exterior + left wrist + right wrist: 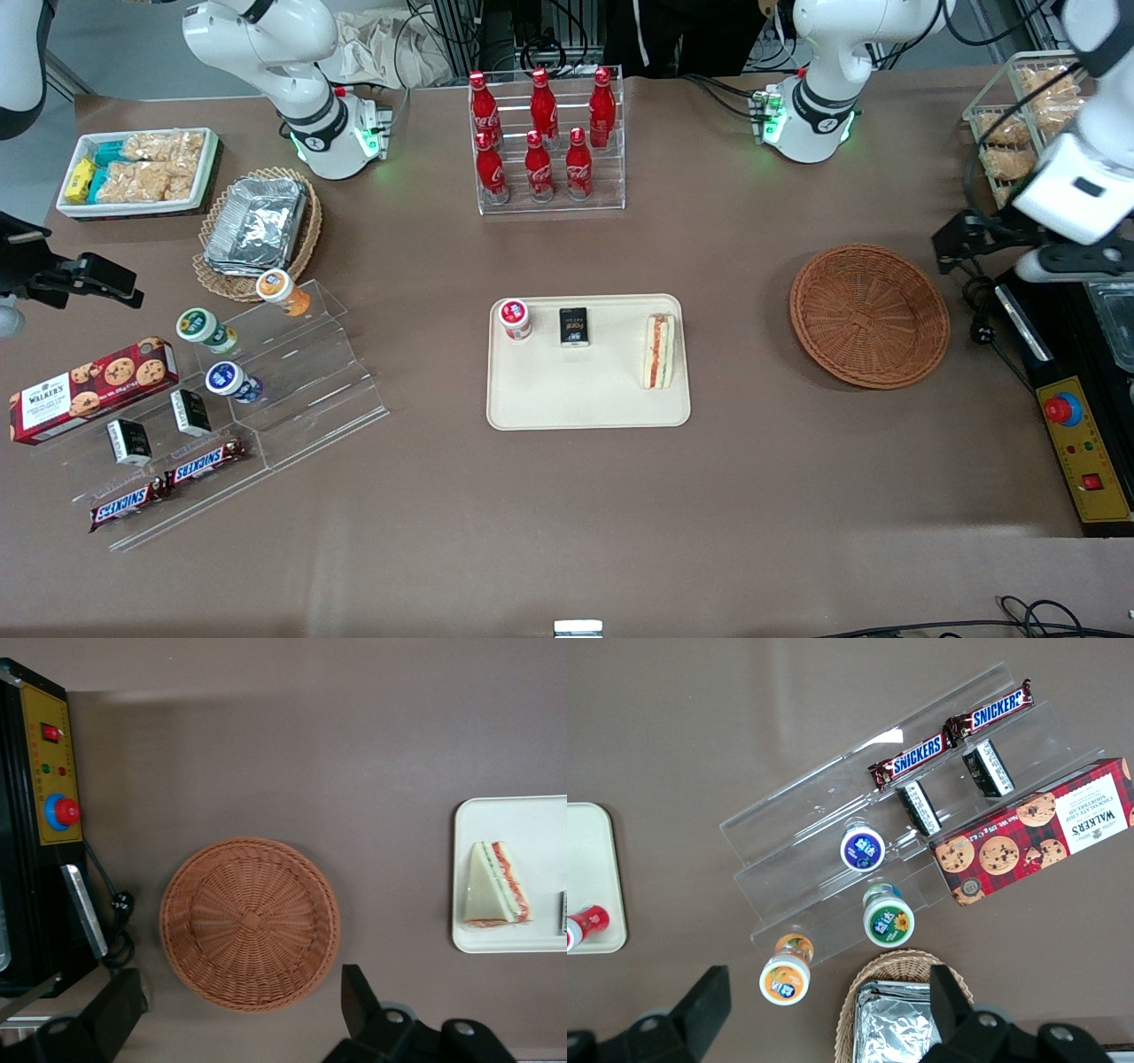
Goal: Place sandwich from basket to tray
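Wicker basket (869, 315): you are looking at a reddish-brown round weave sitting on the table (567, 496) toward the working arm's end, with nothing lying in it.
Sandwich (658, 351): it is lying on the tray, at the edge nearest the basket, with its red, orange and green layers showing along one side.
Tray (585, 399): the cream rectangle is sitting mid-table, well apart from the basket, with bare brown table lying between them.
Also on the tray: a red-capped cup (515, 319) and a small black packet (574, 326) are sharing it, both near the edge farther from the front camera and apart from the sandwich.
Gripper (244, 1014): you are holding it raised near the basket, at the working arm's end of the table; its fingers (359, 997) are standing wide apart and gripping nothing.
Around the basket: a black and yellow control box (1083, 456) with a red button is sitting just beside it, with a black cable (982, 332) lying between the two.
Farther from the front camera: a clear rack of red bottles (542, 137) is standing upright, well apart from the tray.
Parked arm's end: a clear stepped stand (266, 390) with cups and Snickers bars, a cookie box (93, 388) and a paler basket with foil containers (259, 226) are crowding that end.
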Available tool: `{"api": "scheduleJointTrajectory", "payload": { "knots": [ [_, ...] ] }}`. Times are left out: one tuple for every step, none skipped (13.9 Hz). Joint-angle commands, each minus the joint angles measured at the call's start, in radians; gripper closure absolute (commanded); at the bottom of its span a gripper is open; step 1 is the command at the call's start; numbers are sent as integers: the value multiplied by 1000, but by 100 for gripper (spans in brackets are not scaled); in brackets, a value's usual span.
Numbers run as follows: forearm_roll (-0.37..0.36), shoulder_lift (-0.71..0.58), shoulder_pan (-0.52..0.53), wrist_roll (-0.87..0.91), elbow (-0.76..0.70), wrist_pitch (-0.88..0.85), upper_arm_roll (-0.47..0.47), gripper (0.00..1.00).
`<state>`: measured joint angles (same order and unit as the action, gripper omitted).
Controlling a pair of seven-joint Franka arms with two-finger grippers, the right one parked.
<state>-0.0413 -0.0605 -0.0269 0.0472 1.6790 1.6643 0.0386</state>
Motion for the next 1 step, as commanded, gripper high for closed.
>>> {"api": "scheduleJointTrajectory", "payload": {
  "knots": [
    [20, 36, 21, -29, -94, -93, -3, 0]
  ]
}}
